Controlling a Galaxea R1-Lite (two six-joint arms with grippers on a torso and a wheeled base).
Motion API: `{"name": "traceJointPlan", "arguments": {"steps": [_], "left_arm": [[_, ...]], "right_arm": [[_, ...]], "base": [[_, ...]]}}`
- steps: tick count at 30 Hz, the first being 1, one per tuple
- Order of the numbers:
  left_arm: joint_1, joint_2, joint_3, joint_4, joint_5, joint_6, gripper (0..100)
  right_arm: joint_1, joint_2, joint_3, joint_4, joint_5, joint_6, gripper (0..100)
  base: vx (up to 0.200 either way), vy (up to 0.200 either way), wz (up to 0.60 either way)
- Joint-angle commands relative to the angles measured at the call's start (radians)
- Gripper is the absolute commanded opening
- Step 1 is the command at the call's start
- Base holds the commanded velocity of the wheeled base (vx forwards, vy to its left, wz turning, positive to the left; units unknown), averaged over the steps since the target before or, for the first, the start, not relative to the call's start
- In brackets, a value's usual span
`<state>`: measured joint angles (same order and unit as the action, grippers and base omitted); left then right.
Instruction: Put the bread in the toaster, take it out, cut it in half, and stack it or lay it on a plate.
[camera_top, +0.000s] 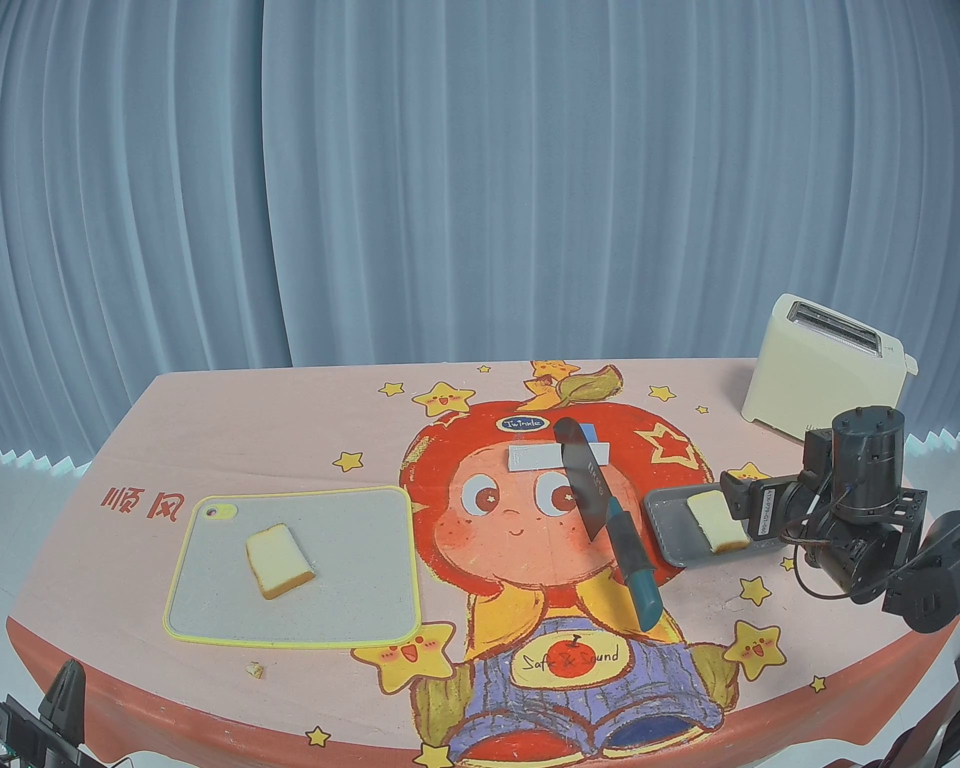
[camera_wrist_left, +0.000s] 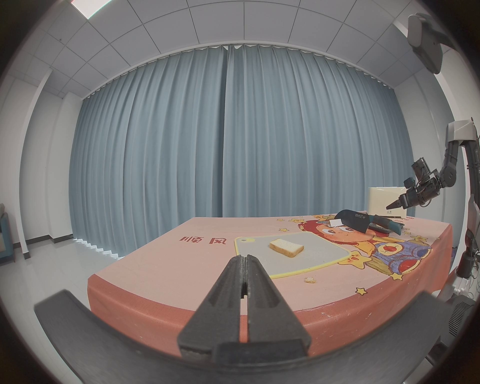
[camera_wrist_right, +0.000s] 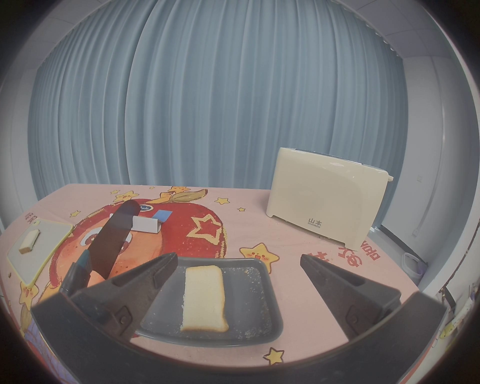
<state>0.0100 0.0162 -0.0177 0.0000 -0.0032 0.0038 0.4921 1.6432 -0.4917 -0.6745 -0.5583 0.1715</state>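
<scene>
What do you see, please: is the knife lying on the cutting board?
No, the knife lies between the cutting board and the grey tray, touching neither.

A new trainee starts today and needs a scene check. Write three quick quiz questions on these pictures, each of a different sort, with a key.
1. True or false: the knife lies on the cutting board.
2. Which gripper is open? A. left gripper B. right gripper C. both
3. Fill in: one bread piece lies on the ___, the other bread piece on the ___.

Key
1. False: the knife lies on the table, between the cutting board and the plate.
2. B: the right gripper is open by the plate; the left gripper is shut.
3. cutting board; plate.
</scene>
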Motion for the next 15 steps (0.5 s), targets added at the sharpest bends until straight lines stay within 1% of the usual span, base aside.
{"name": "traceJointPlan", "arguments": {"steps": [1,3,8,15], "left_arm": [[-0.001,-0.016,0.018,0.0,0.0,-0.001,0],[0.001,-0.016,0.018,0.0,0.0,-0.001,0],[0.001,-0.016,0.018,0.0,0.0,-0.001,0],[0.001,-0.016,0.018,0.0,-0.001,-0.001,0]], "right_arm": [[-0.023,-0.04,-0.001,0.0,0.001,-0.001,100],[-0.03,-0.059,-0.001,0.001,0.011,-0.001,100],[-0.063,-0.083,-0.001,0.0,0.052,-0.012,100],[-0.073,-0.089,-0.002,-0.002,0.069,-0.018,100]], "base": [[0.0,0.0,0.0],[0.0,0.0,0.0],[0.0,0.0,0.0],[0.0,0.0,0.0]]}}
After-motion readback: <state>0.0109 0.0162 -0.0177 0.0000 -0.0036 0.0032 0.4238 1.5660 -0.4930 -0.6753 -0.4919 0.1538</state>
